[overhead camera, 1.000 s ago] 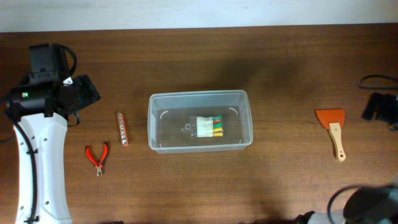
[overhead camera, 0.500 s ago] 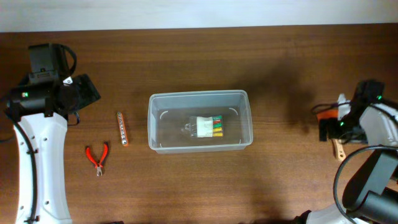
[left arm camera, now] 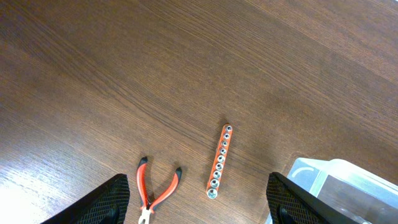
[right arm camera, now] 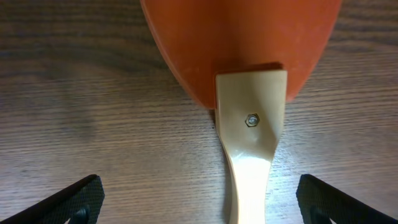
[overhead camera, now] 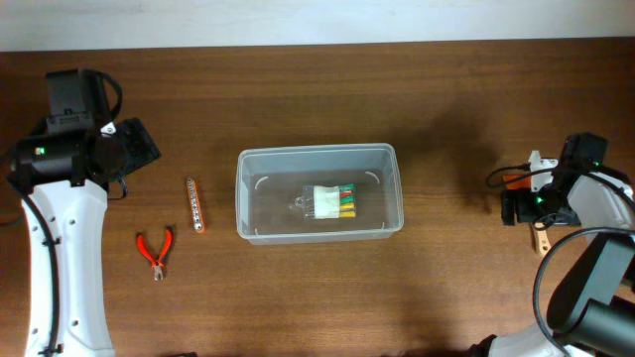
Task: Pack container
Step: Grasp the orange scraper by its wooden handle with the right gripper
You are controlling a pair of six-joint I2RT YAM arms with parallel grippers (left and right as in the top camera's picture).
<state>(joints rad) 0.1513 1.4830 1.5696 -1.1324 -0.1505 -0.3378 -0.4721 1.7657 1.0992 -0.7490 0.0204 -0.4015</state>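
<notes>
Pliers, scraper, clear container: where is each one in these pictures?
pliers [overhead camera: 156,261], overhead view, where the red handles meet.
scraper [right arm camera: 242,43], right wrist view, orange blade.
container [overhead camera: 270,203], overhead view, bare floor left of its contents.

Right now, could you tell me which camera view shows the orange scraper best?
Right wrist view: the scraper, orange blade and pale handle, fills the frame. Overhead, the right arm covers most of it, leaving the handle end. Left wrist misses it.

Bare brown wooden table [right arm camera: 87,106] flanks the orange-bladed, pale-handled scraper [right arm camera: 250,99], leaving room either side for the spread fingers of my right gripper [right arm camera: 199,202].
</notes>
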